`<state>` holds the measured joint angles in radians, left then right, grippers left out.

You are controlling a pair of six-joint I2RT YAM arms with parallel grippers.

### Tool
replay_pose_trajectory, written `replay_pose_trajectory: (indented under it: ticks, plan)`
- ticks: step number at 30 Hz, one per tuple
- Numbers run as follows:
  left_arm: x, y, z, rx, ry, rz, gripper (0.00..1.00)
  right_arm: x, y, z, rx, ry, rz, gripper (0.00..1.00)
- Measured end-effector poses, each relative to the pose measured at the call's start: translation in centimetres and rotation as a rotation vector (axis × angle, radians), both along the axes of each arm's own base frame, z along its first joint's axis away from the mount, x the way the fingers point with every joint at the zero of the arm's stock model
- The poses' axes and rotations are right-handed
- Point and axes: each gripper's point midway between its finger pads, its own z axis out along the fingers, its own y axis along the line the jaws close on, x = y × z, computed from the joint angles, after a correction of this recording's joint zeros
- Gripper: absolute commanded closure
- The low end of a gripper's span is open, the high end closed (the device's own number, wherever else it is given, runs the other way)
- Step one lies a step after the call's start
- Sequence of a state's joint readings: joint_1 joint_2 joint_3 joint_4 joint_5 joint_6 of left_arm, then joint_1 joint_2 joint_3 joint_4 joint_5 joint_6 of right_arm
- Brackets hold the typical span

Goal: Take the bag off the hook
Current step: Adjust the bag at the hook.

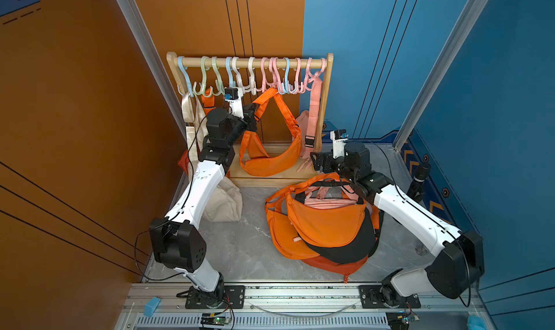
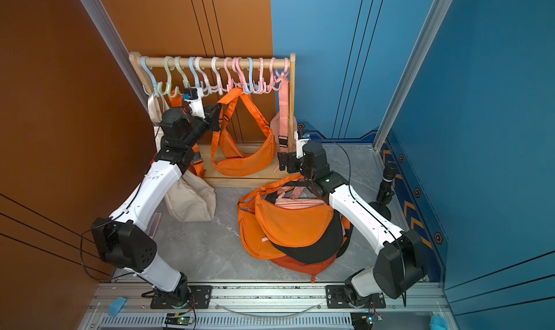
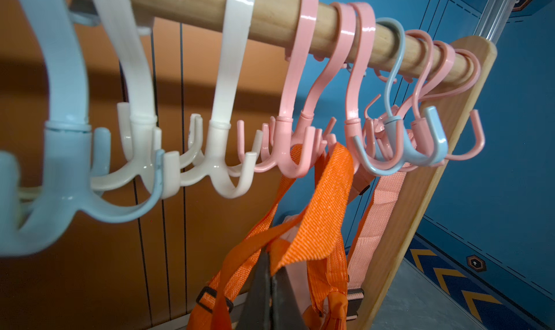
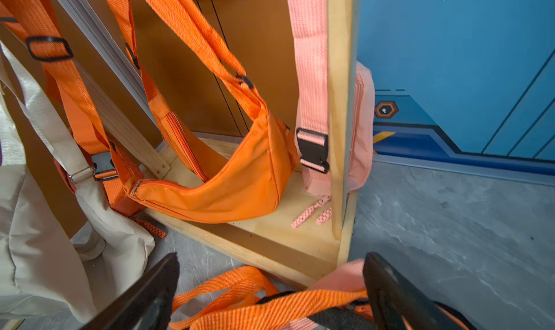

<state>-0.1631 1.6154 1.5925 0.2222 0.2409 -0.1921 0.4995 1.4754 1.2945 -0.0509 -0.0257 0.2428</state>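
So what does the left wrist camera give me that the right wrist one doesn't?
Left wrist only: the round wooden rail, the orange webbing strap looped over a pink plastic hook, and the left gripper shut on it. Right wrist only: the whole orange crescent-shaped fabric bag at the rack's wooden base, and the open right gripper above loose straps. Both: that orange strap, the pink webbing strap, the wooden side post.

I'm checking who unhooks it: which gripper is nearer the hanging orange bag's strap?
Left. The left gripper is shut on the strap; the right gripper hangs open, low near the rack's base.
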Motion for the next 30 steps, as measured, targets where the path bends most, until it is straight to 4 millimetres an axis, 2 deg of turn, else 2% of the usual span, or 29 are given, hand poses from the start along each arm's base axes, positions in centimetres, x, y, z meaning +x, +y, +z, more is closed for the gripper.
replay_pose_trajectory:
  ticks: [3,8,12,16,22,25,30]
  plan:
    - [-0.3,1.1,0.0,-0.010,0.002,0.017,1.00,1.1,1.2,0.9,0.001,-0.011,0.027,0.03]
    - [-1.5,2.6,1.5,-0.030,-0.031,0.039,1.00,2.4,3.2,1.2,-0.001,-0.002,0.072,0.03]
    - [-2.5,2.1,2.5,-0.038,-0.055,0.011,1.00,2.8,4.2,0.9,-0.005,0.017,0.099,0.02]
    - [-3.6,-0.2,2.5,-0.037,-0.056,-0.054,1.00,2.8,4.3,0.8,-0.011,0.027,0.104,0.02]
    - [-5.7,-6.1,1.5,-0.030,-0.025,-0.191,1.00,2.6,3.7,0.8,-0.016,0.035,0.106,0.01]
    - [-6.8,-8.8,1.4,-0.028,-0.016,-0.253,1.00,2.3,2.3,1.1,-0.011,0.033,0.089,0.01]
    - [-8.3,-12.5,1.5,-0.017,-0.012,-0.330,1.00,1.6,-1.4,1.8,0.012,0.035,0.021,0.01]
